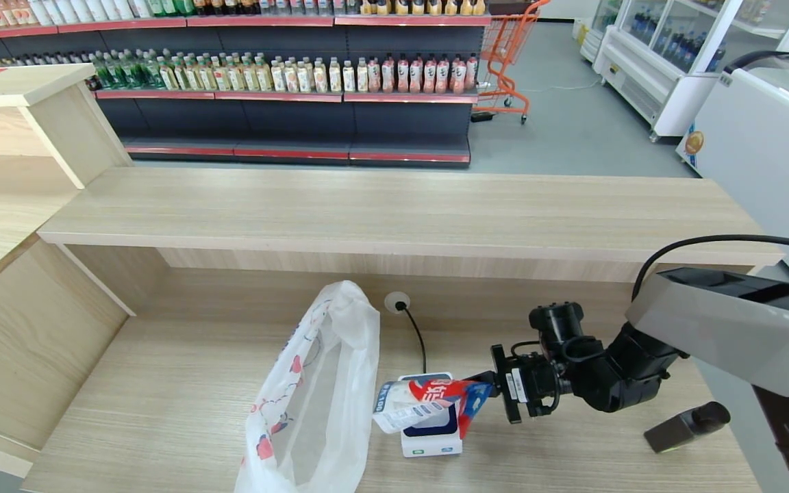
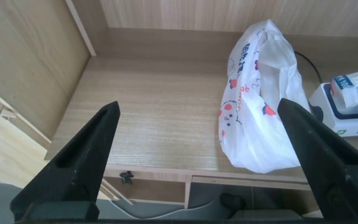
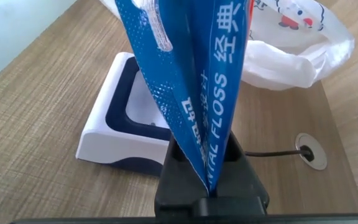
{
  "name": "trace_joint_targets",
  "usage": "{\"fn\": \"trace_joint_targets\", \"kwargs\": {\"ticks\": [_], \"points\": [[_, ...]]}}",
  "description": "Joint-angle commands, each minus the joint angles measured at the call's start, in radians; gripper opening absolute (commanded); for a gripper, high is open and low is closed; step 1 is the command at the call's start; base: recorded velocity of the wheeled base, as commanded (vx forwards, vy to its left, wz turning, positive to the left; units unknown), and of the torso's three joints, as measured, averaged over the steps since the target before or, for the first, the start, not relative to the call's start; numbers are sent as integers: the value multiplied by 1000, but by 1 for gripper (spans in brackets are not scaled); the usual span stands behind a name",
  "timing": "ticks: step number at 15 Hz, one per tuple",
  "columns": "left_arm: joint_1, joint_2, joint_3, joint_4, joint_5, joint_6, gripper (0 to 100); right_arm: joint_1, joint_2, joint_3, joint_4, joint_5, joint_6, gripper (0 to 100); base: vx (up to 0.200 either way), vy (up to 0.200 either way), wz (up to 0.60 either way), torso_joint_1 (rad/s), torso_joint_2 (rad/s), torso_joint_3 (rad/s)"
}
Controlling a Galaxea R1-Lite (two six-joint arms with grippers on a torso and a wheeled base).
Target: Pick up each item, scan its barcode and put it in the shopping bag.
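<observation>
My right gripper (image 1: 482,389) is shut on the edge of a flat red, white and blue packet (image 1: 425,401), holding it just over the white barcode scanner (image 1: 431,441) on the counter. In the right wrist view the blue packet (image 3: 191,81) stands straight out from the pinching fingers, with the scanner (image 3: 120,127) beneath it. A white plastic shopping bag (image 1: 312,404) with red print lies slumped to the left of the scanner, its mouth open upward. My left gripper (image 2: 197,155) hangs open above the counter's front edge, with the bag (image 2: 260,106) off to one side of it.
The scanner's black cable (image 1: 416,335) runs to a grommet hole (image 1: 397,301) at the back of the counter. A dark bottle lies at the right front. A raised wooden ledge (image 1: 394,212) walls the back and a side panel (image 1: 31,342) the left.
</observation>
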Motion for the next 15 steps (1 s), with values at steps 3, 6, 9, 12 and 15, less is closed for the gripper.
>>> {"fn": "trace_joint_targets", "kwargs": {"ticks": [3, 6, 9, 12, 15], "points": [[0, 2, 0, 0, 0, 0, 100, -10, -7, 5, -1, 0, 0, 0, 0, 0, 0, 0, 0, 0], [0, 2, 0, 0, 0, 0, 100, -19, -22, 11, 4, 0, 1, 0, 0, 0, 0, 0, 0, 0], [1, 2, 0, 0, 0, 0, 100, -59, -133, 51, 84, 11, 15, 0, 0, 0, 0, 0, 0, 0], [0, 2, 0, 0, 0, 0, 100, -173, -315, 124, 294, 44, 32, 0, 0, 0, 0, 0, 0, 0], [0, 2, 0, 0, 0, 0, 100, -291, -524, 186, 596, 44, 122, 0, 0, 0, 0, 0, 0, 0]]}}
